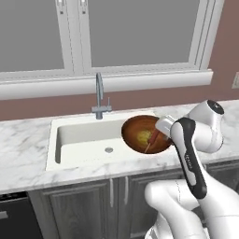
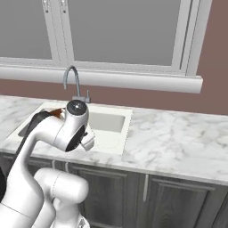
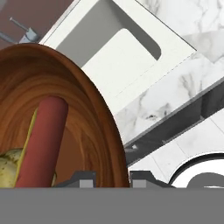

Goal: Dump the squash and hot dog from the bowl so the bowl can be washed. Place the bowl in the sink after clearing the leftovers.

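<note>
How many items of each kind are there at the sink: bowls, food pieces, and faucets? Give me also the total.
Bowls: 1, the bowl, held over the sink
Food pieces: 2, the squash and the hot dog, both inside the bowl
Faucets: 1, the faucet
Total: 4

Marble counter [image 2: 178, 138]; window [image 1: 140, 32] above; dark cabinets [image 2: 147, 196], possibly dishwasher [image 1: 14, 217].

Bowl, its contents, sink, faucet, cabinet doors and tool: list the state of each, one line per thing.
bowl: lifted above the sink, food inside.
squash: lying inside the bowl.
hot dog: inside the bowl, leaning against the squash.
sink: dry, nothing in the basin.
faucet: no water running.
cabinet doors: closed.
tool: shut on the bowl's rim.
</note>
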